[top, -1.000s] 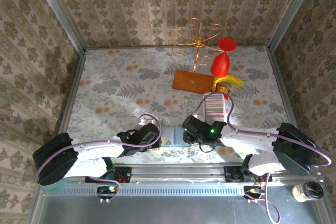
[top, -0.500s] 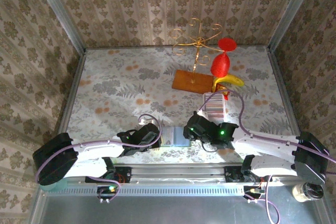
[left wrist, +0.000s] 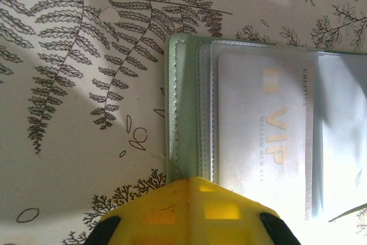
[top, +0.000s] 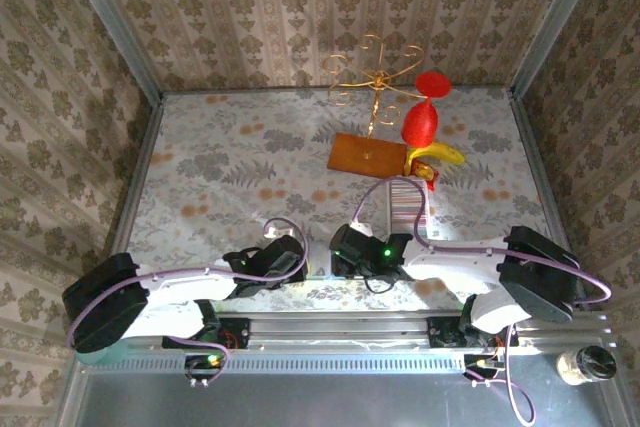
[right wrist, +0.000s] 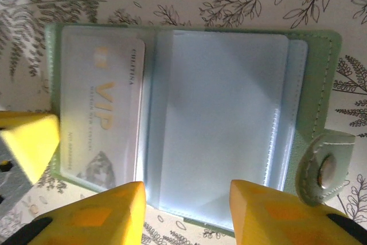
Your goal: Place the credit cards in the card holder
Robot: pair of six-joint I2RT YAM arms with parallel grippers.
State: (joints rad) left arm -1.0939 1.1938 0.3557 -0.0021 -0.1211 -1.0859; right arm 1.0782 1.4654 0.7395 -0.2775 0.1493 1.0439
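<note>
The card holder [right wrist: 321,67] lies open on the table by the near edge, its bluish pockets [right wrist: 223,119] up and its snap tab [right wrist: 321,167] at the right. One pale credit card [right wrist: 103,113] with gold VIP lettering sits in its left pocket [left wrist: 264,136]. My left gripper [left wrist: 198,183] is shut, its yellow tip resting on the holder's left edge [left wrist: 186,113]. My right gripper [right wrist: 186,199] hangs open over the holder's near edge, one finger on each side of the blue pocket page, nothing between them. In the top view, both grippers [top: 290,259] [top: 350,247] meet over the holder [top: 320,265].
A long white ribbed tray [top: 405,202] lies just beyond the right arm. Farther back are a brown wooden board [top: 365,155], a gold wire stand [top: 375,72], a red toy [top: 422,117] and a banana [top: 438,155]. Patterned walls enclose the table.
The right gripper has shifted left over the card holder and its jaws have spread wider. Its elbow has swung back in. The left gripper has stayed put, shut.
</note>
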